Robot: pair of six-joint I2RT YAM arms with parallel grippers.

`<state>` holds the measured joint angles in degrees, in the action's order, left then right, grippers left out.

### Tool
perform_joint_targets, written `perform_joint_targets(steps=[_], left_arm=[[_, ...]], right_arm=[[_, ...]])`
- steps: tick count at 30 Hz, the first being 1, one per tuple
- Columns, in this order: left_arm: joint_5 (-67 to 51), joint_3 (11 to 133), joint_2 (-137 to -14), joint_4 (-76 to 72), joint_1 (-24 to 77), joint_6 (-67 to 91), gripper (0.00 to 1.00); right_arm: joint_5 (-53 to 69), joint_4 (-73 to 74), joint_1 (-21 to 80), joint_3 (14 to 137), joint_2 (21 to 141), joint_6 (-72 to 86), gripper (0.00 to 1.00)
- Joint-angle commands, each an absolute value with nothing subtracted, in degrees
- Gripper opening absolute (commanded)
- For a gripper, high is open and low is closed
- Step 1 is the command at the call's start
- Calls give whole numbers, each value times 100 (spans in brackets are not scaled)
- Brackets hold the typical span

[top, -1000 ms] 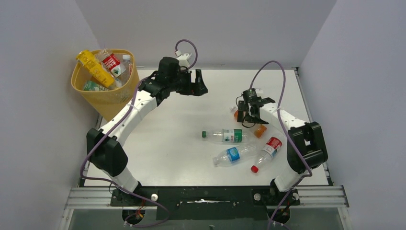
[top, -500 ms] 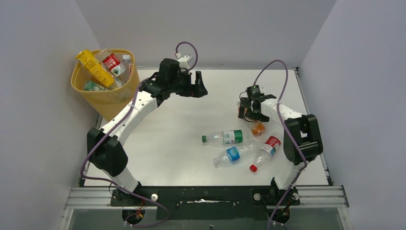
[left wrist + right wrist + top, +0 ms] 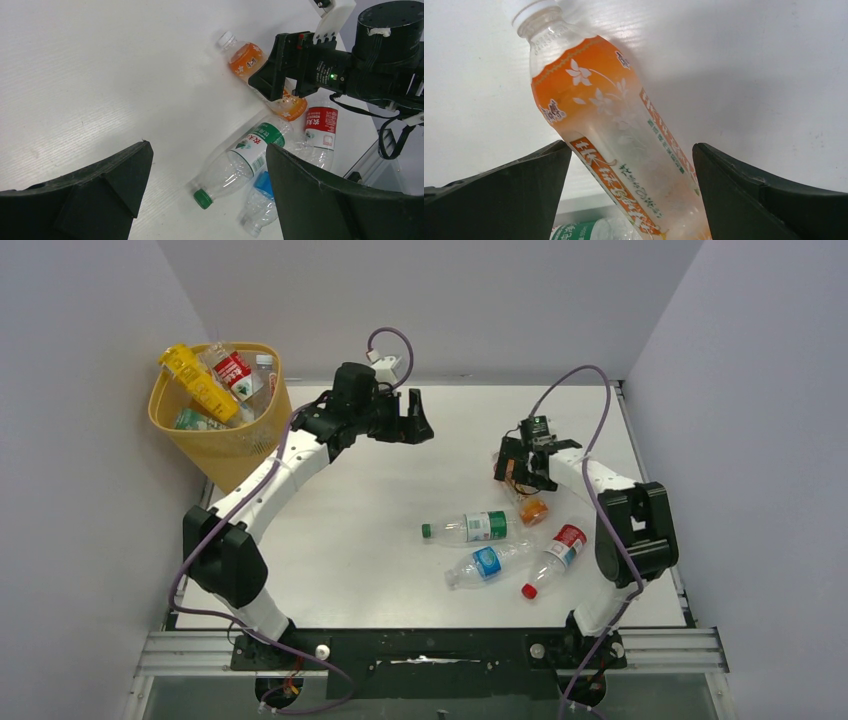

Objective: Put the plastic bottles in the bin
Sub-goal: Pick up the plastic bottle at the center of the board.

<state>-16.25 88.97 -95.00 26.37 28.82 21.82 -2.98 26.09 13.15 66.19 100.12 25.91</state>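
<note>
The yellow-orange mesh bin (image 3: 218, 430) stands at the far left, holding several plastic bottles (image 3: 232, 370). On the white table lie an orange bottle (image 3: 533, 509), a green-label bottle (image 3: 470, 526), a blue-label bottle (image 3: 489, 562) and a red-label bottle (image 3: 557, 549). My right gripper (image 3: 520, 468) hangs open over the orange bottle (image 3: 614, 130), a finger on each side and gaps showing. My left gripper (image 3: 415, 426) is open and empty above mid-table, looking down at the green-label bottle (image 3: 247, 157) and the orange bottle (image 3: 244, 59).
Grey walls close in the table (image 3: 380, 570) on three sides. The bin sits off the table's far left corner. The red-label bottle (image 3: 320, 127) and blue-label bottle (image 3: 261, 186) lie packed close to the green-label one. Cables loop above both wrists.
My right gripper has shifted and turned slightly over the orange bottle, which has moved a little to the left. The left arm has hardly moved.
</note>
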Motion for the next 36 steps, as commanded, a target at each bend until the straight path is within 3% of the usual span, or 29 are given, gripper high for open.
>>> perform_joint_targets(steps=[1,22,26,36], left_arm=[[-1608,9121,-9560,2452,2900,2144,85],[-1663,9348,-9698,2505,2962,2168,85],[-1816,9448,-9756,2463,2955,2250,85],[-2243,9345,-9808,2138,2962,2578,86]], right_arm=[[-262,2402,1317,6460,9600,2367,98],[-114,2476,1310,5722,9300,2199,99],[-93,2434,1310,5687,9290,2199,88],[-57,2382,1300,5854,9190,2118,50]])
